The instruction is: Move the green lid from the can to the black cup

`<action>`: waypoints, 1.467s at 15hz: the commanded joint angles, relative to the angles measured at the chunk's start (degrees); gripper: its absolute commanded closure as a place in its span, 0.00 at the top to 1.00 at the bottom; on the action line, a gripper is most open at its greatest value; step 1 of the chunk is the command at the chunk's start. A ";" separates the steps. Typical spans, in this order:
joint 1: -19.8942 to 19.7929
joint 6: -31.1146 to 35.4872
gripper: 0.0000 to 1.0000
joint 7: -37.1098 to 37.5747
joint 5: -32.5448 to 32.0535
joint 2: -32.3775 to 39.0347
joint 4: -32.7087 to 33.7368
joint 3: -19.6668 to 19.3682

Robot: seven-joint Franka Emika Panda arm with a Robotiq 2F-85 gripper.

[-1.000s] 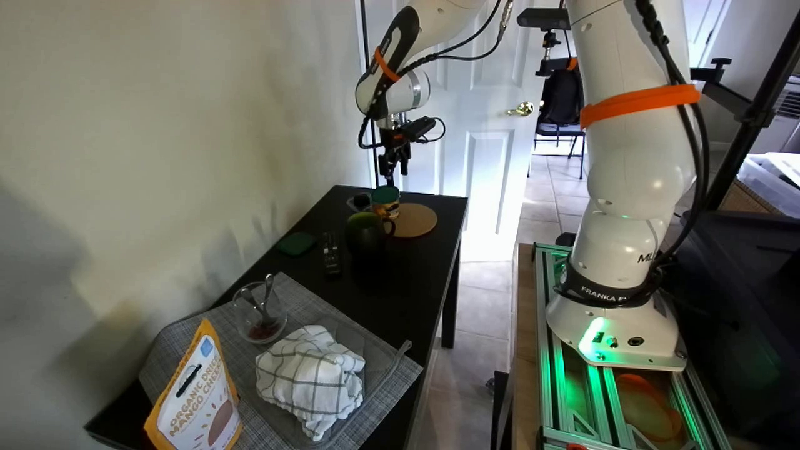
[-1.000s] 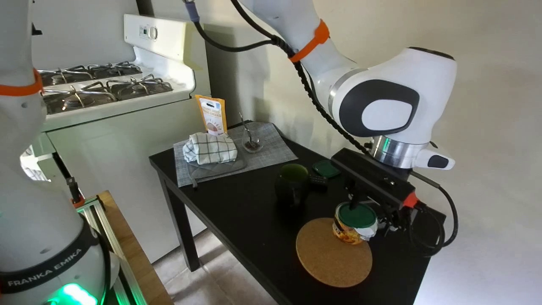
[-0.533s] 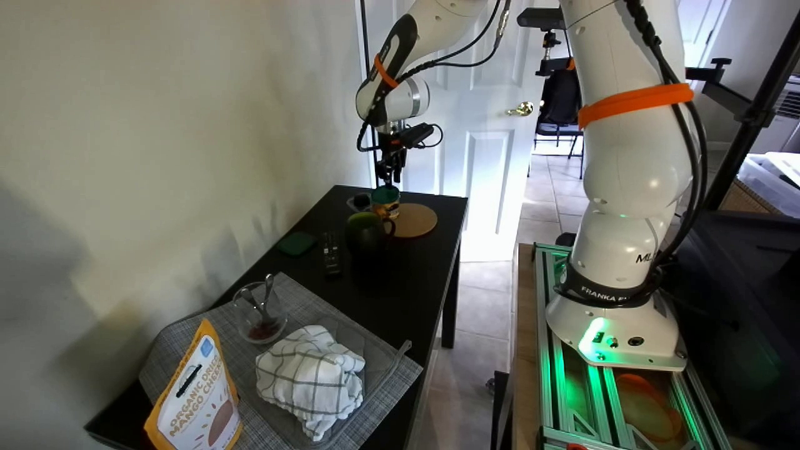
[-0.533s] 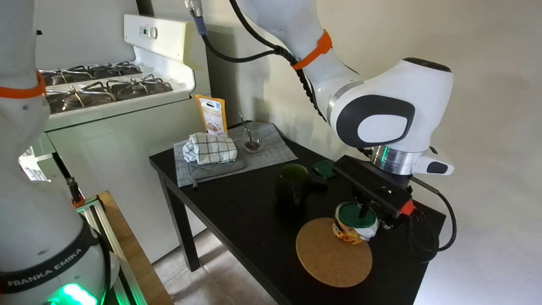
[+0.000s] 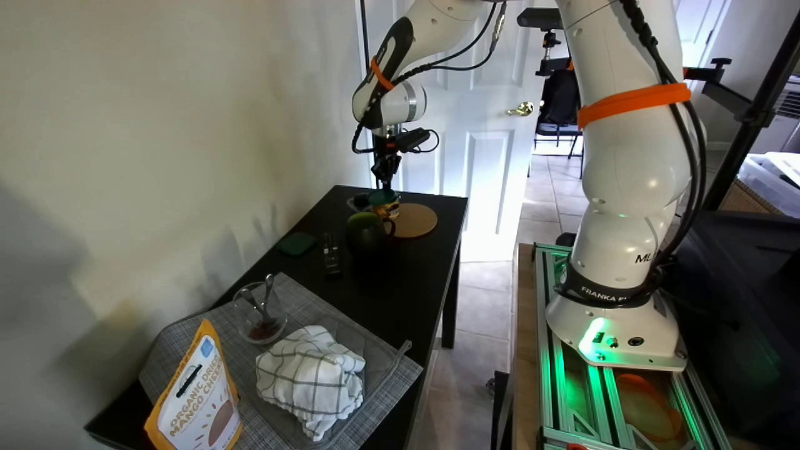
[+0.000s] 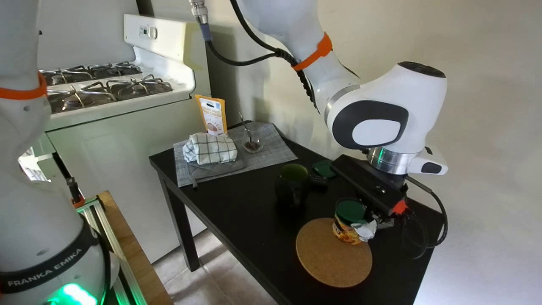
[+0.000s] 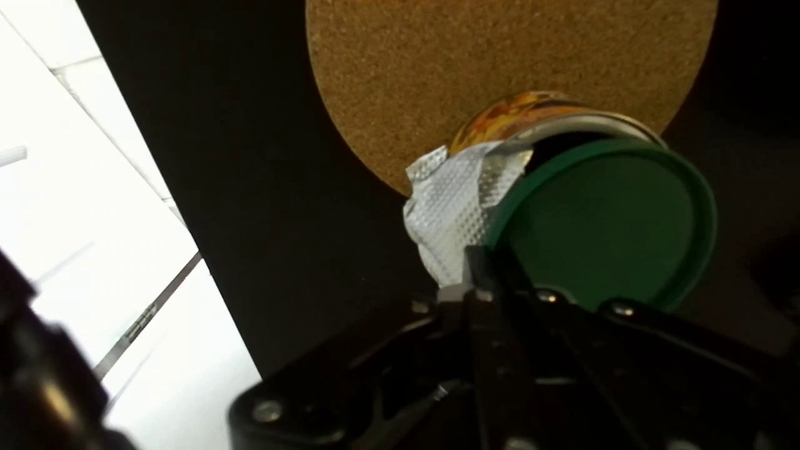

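Observation:
The green lid (image 7: 615, 219) is shifted partly off the can (image 7: 509, 122), leaving some of the can's dark opening in sight. My gripper (image 7: 492, 257) is shut on the lid's rim, one finger on either side of it. Crumpled foil (image 7: 449, 206) hangs from the can's edge beside the fingers. In an exterior view the lid (image 6: 350, 210) sits over the can (image 6: 346, 231), and the fingertips there are hidden behind the wrist camera and foil. The black cup (image 6: 292, 188), green inside, stands upright near the can, its mouth uncovered.
A tan round disc (image 6: 326, 267) lies partly under the can. Near the black cup are a remote (image 5: 331, 253) and a dark green flat piece (image 5: 296, 244). A checked cloth (image 5: 310, 375), a glass with spoons (image 5: 259, 315) and a pouch (image 5: 200, 400) occupy the grey mat.
The gripper was open above the lid a second ago. It has come down and shut on the rim, and the lid has moved sideways on the can, exposing part of the opening.

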 commanded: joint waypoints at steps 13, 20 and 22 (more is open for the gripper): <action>4.88 -1.08 0.00 -2.04 -6.98 -14.37 -6.67 1.04; 6.27 -6.24 0.00 -21.21 2.74 -23.29 -17.83 6.18; 7.63 -7.33 0.00 -29.88 8.72 -26.65 -21.94 4.04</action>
